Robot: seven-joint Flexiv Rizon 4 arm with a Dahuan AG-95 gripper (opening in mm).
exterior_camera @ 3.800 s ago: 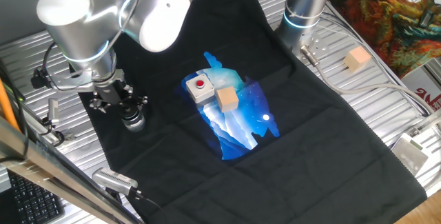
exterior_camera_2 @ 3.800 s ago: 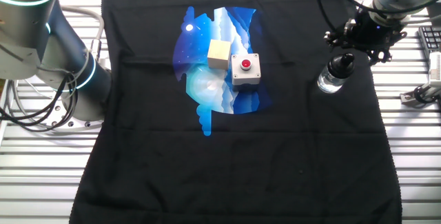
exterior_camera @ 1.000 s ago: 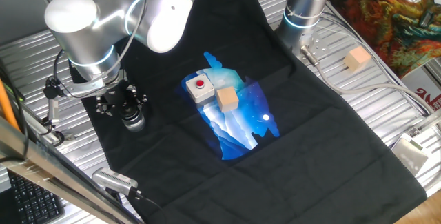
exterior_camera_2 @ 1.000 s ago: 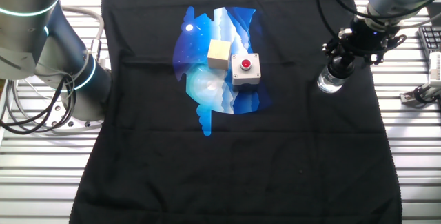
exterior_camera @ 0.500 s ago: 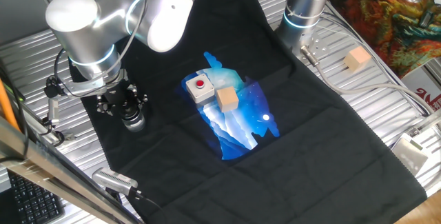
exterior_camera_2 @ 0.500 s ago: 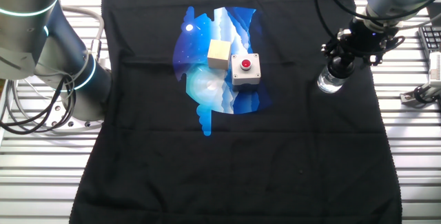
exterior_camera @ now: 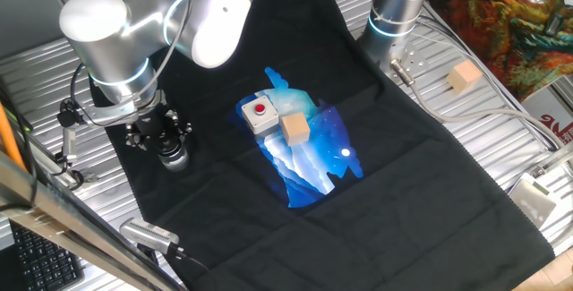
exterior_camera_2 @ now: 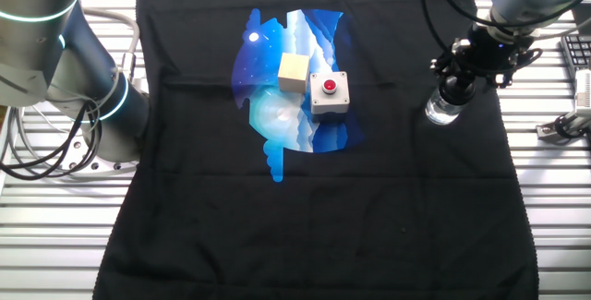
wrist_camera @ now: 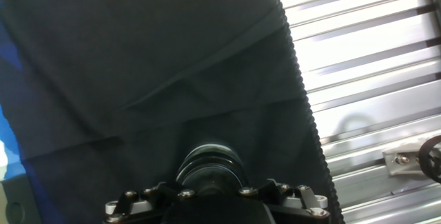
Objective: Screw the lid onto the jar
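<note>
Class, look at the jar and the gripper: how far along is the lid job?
Done: the lid sits on top of the jar, which stands upright on the black cloth. In hand: the gripper is down around the lid. Left: tightening and letting go; how far it is threaded cannot be seen.

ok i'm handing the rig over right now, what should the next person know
Gripper: down on top of the jar, around the lid; fingers hidden, so open or shut cannot be told.
Jar: upright on the black cloth, near its edge, apart from the grey button box and wooden cube on the blue print.
Lid: sits on the jar mouth, under the gripper.
Done: lid placed on jar.
Left: whether the thread is tight cannot be seen; probably finish turning, then release and lift off.
</note>
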